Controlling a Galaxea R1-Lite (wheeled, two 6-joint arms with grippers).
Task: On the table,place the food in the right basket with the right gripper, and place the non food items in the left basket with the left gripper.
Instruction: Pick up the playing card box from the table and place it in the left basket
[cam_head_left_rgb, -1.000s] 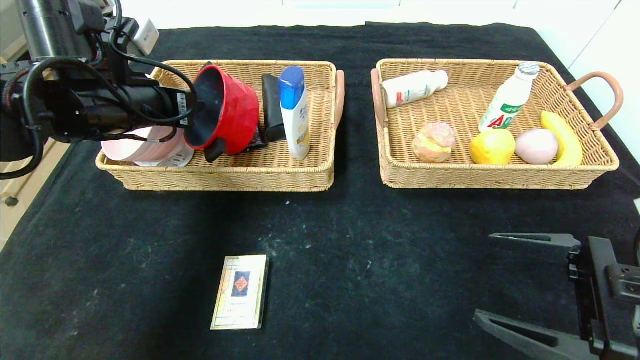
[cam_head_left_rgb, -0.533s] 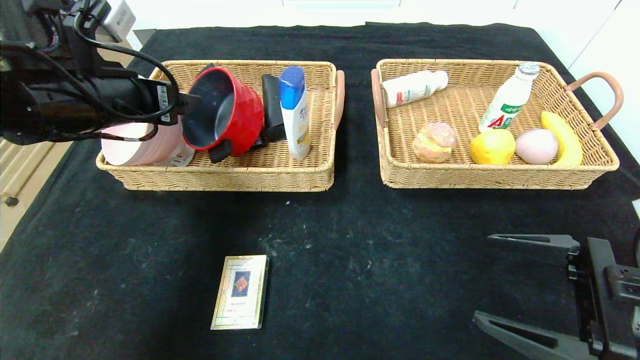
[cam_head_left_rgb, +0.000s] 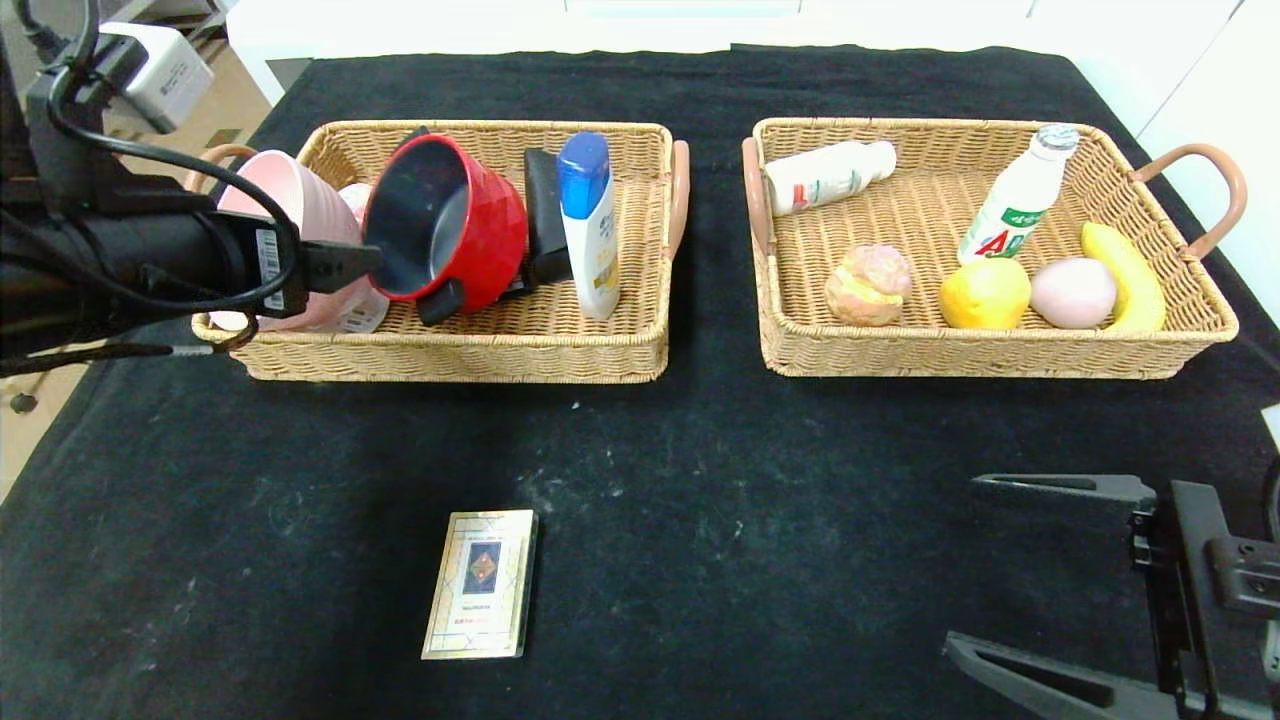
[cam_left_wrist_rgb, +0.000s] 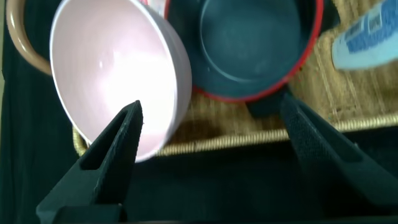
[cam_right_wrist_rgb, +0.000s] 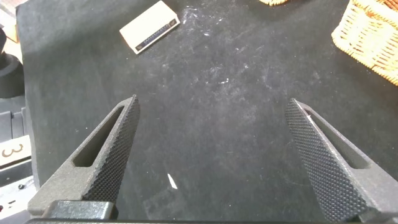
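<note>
well apart from the left pincer (cam_head_left_rgb: 345, 268), whose jaws stand wide and empty at the left basket (cam_head_left_rgb: 560, 350), the card box (cam_head_left_rgb: 481, 584) lies flat on the tabletop (cam_head_left_rgb: 750, 480): light, stiff, smooth; i would grip its long edges

Two baskets sit side by side at the far half of the table (cam_head_left_rgb: 700, 470). Left basket (cam_head_left_rgb: 450, 350) holds, from its left end rightward, a bowl (cam_head_left_rgb: 290, 200), a mug (cam_head_left_rgb: 450, 225) tipped on its side, a dark flat item behind it, and a shampoo bottle (cam_head_left_rgb: 588, 225). Right basket (cam_head_left_rgb: 990, 350) holds a bottle (cam_head_left_rgb: 828, 175) lying at back left, an upright drink bottle (cam_head_left_rgb: 1020, 195) at back right, and along the front a pastry (cam_head_left_rgb: 868, 283), lemon (cam_head_left_rgb: 984, 292), egg-shaped item (cam_head_left_rgb: 1072, 292) and banana (cam_head_left_rgb: 1125, 275). A card box (cam_head_left_rgb: 481, 583) lies alone near the front, left of centre.
</note>
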